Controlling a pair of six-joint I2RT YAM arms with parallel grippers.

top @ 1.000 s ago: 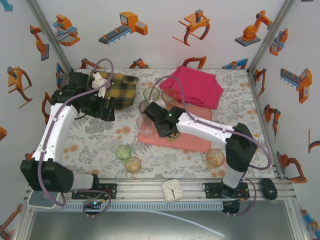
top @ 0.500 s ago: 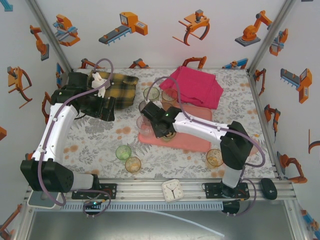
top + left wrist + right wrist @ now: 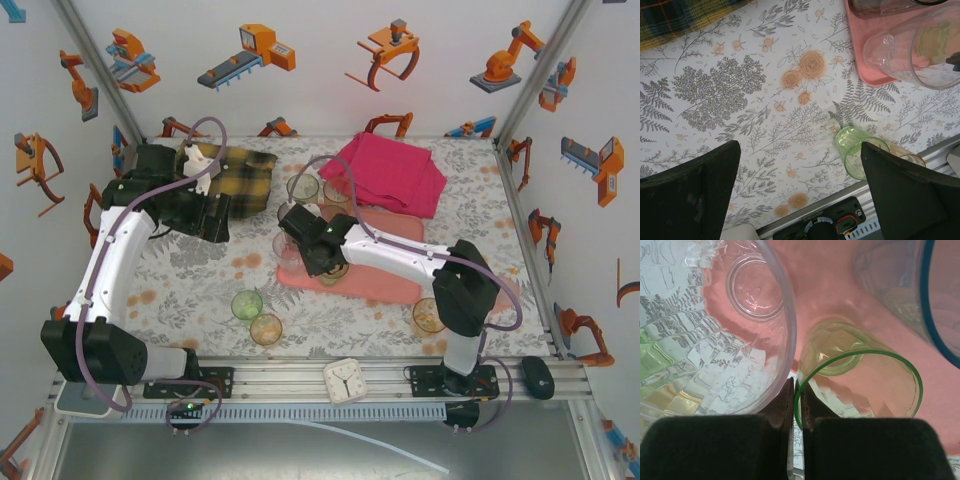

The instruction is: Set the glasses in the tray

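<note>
My right gripper (image 3: 325,262) (image 3: 797,396) is shut on the rim of a green glass (image 3: 860,385) that stands over the near left part of the salmon-pink tray (image 3: 392,283) (image 3: 840,285). A clear pinkish glass (image 3: 715,325) (image 3: 290,255) presses close on its left, at the tray's edge. A blue-rimmed glass (image 3: 920,290) stands behind on the right. My left gripper (image 3: 215,222) (image 3: 800,195) hangs open above the flowered table. Below it stand another green glass (image 3: 857,150) (image 3: 247,304) and an amber one (image 3: 266,328). Two more glasses (image 3: 303,187) stand by the tray's far edge.
A magenta cloth (image 3: 395,175) lies behind the tray, and a yellow-black plaid cloth (image 3: 245,180) at the back left. An amber glass (image 3: 430,315) stands near the right arm's base. A white square clock (image 3: 346,380) sits on the front rail.
My right gripper has shifted a little left and toward the tray's near left corner, still pinching the green glass. The left arm has not moved.
</note>
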